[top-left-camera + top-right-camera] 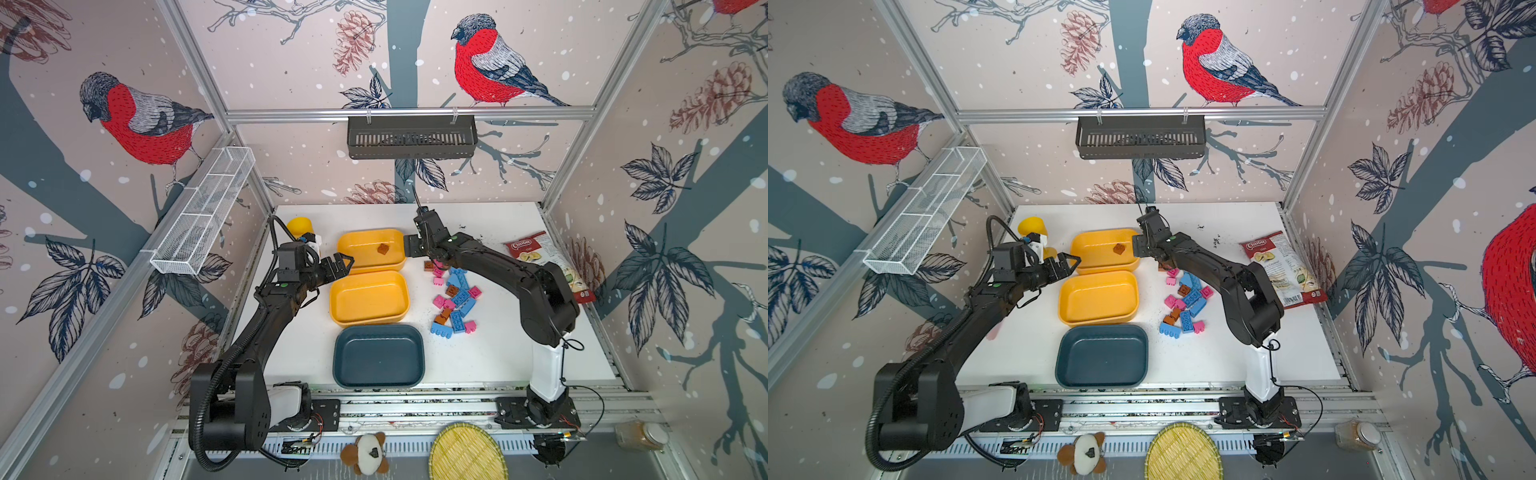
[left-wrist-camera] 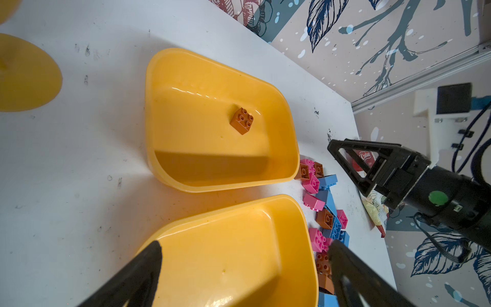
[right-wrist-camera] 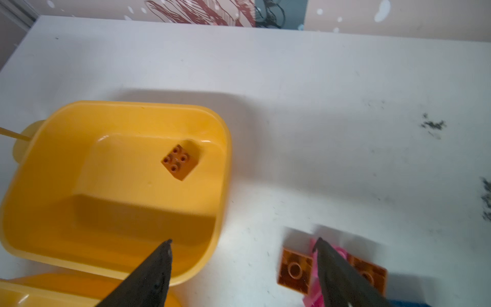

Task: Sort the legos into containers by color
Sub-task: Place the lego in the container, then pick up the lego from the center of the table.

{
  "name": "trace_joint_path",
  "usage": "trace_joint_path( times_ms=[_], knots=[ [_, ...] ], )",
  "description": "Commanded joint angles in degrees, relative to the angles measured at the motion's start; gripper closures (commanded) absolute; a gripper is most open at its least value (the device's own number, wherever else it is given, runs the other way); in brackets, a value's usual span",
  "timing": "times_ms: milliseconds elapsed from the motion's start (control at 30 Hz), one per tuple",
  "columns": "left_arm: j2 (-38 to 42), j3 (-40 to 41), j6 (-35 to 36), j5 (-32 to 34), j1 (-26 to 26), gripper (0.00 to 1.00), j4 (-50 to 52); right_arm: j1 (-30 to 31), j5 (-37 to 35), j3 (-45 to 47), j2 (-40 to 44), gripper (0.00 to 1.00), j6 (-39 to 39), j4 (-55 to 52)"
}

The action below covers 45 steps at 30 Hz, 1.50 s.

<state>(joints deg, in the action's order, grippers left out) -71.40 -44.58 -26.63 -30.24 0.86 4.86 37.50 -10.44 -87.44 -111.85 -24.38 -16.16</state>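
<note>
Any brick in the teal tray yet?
No, the teal tray is bare inside; the one binned brick sits in the far yellow tray.

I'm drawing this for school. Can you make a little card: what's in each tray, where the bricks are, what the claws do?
Far yellow tray: one brown brick
Middle yellow tray: empty
Blue tray: empty
Pile: blue, pink and brown bricks beside the trays
Left gripper: open, empty, near the yellow trays
Right gripper: open, empty, by the far tray
</note>
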Motion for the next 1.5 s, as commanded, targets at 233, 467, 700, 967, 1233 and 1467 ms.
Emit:
trace_joint_path(
  times_ms=[233, 467, 700, 967, 1233, 1467],
  knots=[
    [-0.7, 1.0, -0.7, -2.3, -0.1, 0.03, -3.4, 0.7, -1.0, 10.8, 4.6, 0.2, -8.4, -2.5],
    [-0.2, 1.6, -0.4, -2.0, -0.2, 0.03, -3.3, 0.8, -2.6, 9.9, 0.8, 0.25, -8.6, -1.7],
    [-0.1, 1.8, -0.1, -1.5, -0.2, 0.03, -3.2, 0.7, -4.0, 6.5, -3.1, 0.3, -7.6, -1.4],
    [-0.5, 1.7, -0.1, -1.8, -0.1, 0.03, -3.6, 0.3, -5.2, 4.0, -6.6, 0.33, -7.6, -2.4],
    [-0.5, 1.7, -0.2, -1.8, -0.2, 0.03, -3.8, 0.8, -4.9, 2.6, -8.3, 0.37, -7.5, -2.4],
    [-0.7, 1.8, -0.2, -2.0, -0.2, 0.03, -3.9, 1.3, -4.8, 1.8, -9.7, 0.38, -7.5, -2.5]
  ],
)
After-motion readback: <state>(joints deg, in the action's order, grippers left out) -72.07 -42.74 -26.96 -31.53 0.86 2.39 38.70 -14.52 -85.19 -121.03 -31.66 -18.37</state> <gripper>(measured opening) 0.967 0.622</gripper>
